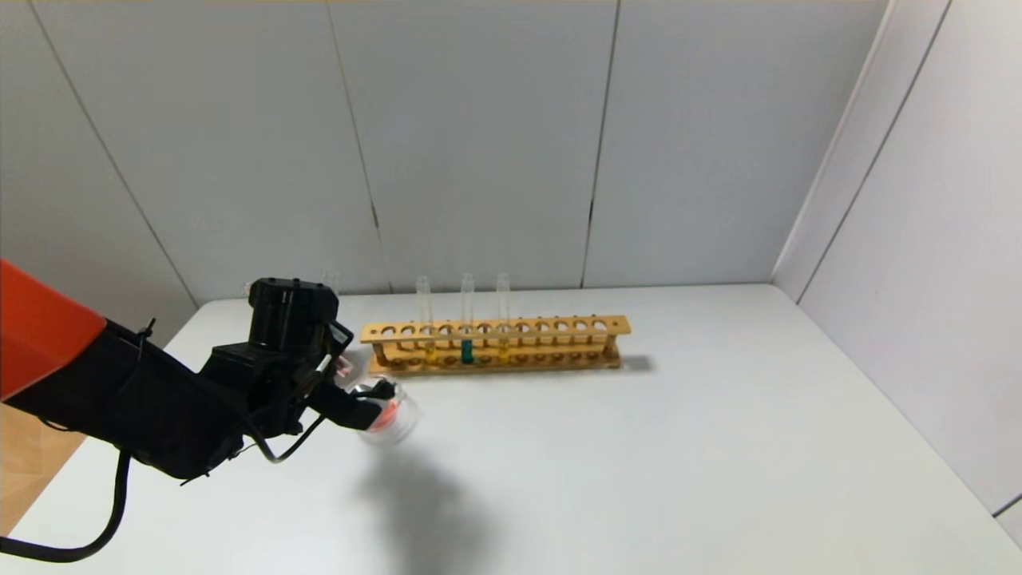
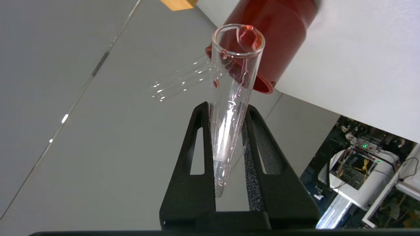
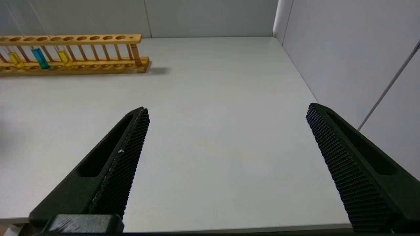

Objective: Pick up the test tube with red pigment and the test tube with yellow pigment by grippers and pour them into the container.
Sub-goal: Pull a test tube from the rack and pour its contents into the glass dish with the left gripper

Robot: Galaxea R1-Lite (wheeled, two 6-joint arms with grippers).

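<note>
Red-orange traces are all that is left inside the test tube with red pigment (image 2: 229,95), which is pinched near its round end between the fingers of the left claw (image 2: 229,137). In the head view the left claw (image 1: 375,399) is held low over the container (image 1: 391,419), a clear glass dish on the white surface (image 1: 679,463) with reddish liquid in it; the tube appears tipped so that its mouth points down toward the dish, which suits pouring. From this it is judged that the red pour is done or nearly done. In the left wrist view a dark red cup (image 2: 272,42) is seen behind the tube's mouth.

Further right, the wooden rack (image 1: 495,343) stands near the back wall, just behind the dish. Two tubes with yellow liquid (image 1: 429,351) and one tube with teal liquid (image 1: 467,351) are kept upright in its holes, so the yellow pigment has not yet been taken.

At the right, the right claw (image 3: 226,157) is parked above the bare surface with its fingers spread wide and nothing between them. It is well apart from the rack, which shows far off in its wrist view.
</note>
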